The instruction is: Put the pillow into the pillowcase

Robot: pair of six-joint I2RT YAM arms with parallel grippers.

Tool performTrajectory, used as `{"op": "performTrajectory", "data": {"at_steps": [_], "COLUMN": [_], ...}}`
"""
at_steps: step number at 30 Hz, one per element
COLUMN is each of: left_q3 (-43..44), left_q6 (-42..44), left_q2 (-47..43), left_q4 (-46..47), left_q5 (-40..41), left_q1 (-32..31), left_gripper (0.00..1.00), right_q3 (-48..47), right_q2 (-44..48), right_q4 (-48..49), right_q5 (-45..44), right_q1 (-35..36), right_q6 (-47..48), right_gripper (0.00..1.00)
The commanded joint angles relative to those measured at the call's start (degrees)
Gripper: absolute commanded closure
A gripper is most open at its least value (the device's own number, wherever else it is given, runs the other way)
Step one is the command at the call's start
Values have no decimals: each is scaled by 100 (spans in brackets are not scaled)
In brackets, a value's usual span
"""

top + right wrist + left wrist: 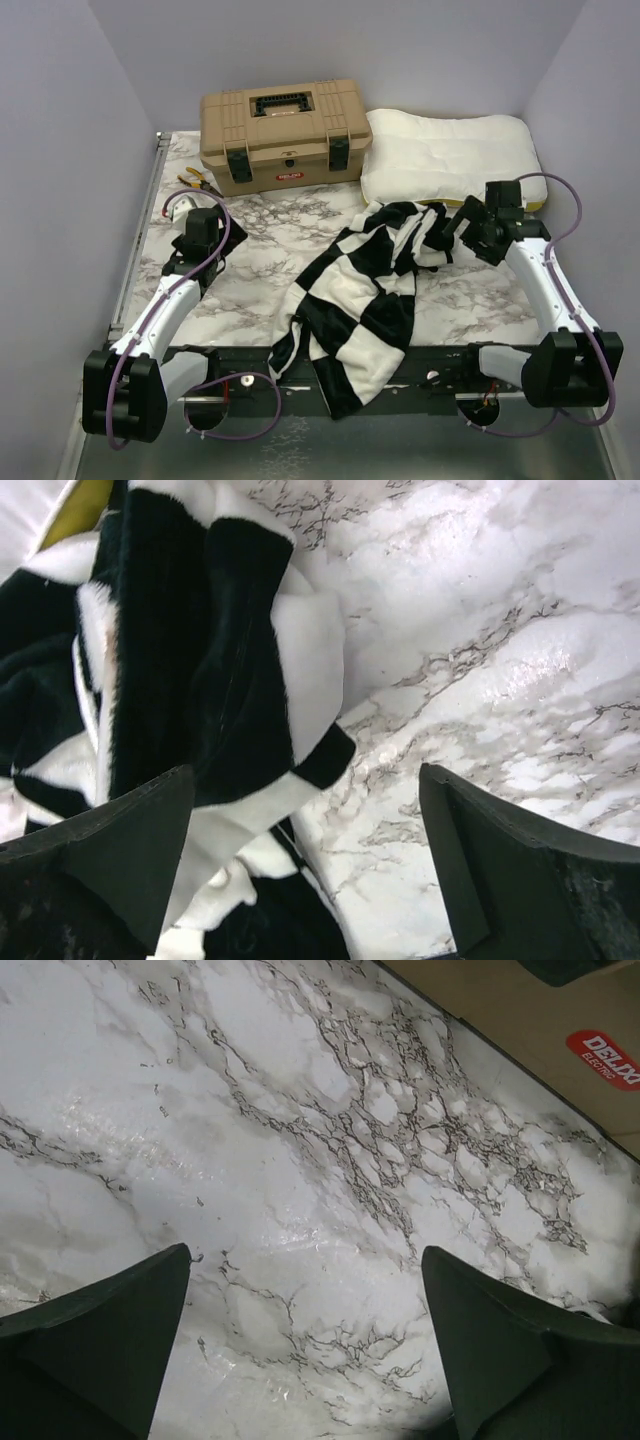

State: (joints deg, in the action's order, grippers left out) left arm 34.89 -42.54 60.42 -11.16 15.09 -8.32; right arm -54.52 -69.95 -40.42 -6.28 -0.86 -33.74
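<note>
Sprawling from the middle of the tabletop point(480, 310) over its near edge, the pillowcase point(365, 290) lies crumpled, and the pillow point(450, 150) sits at the far right corner beside a tan toolbox point(285, 130); I judge the task barely begun, the next move being to find and spread the case's mouth. The left jaws and right jaws stand wide open, empty. Only the overhead view shows the pillow whole; the right wrist view adds fleecy folds beneath its jaws, the left mostly bare marble.
</note>
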Motion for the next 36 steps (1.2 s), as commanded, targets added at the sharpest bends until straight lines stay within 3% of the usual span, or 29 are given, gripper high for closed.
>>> {"op": "performTrajectory", "data": {"at_steps": [1, 4, 9, 18, 23, 27, 28, 31, 36], "left_q3": [-52, -84, 15, -90, -162, -88, -66, 66, 313], "left_q6": [188, 324, 692, 569, 366, 235, 180, 22, -201], "left_q2": [-147, -143, -82, -173, -372, -521, -568, -684, -805], "left_q4": [-241, -324, -399, -446, -535, -643, -650, -646, -651], "left_q5": [-246, -474, -1687, -2093, -2124, -2250, -2321, -2598, -2991], "left_q1": [18, 22, 29, 25, 29, 30, 28, 23, 27], "left_gripper": [1, 1, 1, 1, 1, 1, 1, 1, 1], "right_q3": [26, 142, 340, 92, 27, -355, -528, -1157, -2184], "right_q2": [445, 618, 283, -481, -1052, -972, -968, -1079, -1214], "right_q4": [-426, -191, 196, 397, 381, 353, 294, 87, 104], "right_q5": [493, 1218, 2447, 2086, 1504, 1461, 1492, 1829, 3055], "right_q1": [-28, -28, 32, 958, 1169, 1198, 1222, 1335, 1635], "right_q6": [346, 469, 272, 298, 378, 635, 732, 1085, 1210], "right_gripper": [0, 0, 1, 5, 29, 78, 85, 99, 100]}}
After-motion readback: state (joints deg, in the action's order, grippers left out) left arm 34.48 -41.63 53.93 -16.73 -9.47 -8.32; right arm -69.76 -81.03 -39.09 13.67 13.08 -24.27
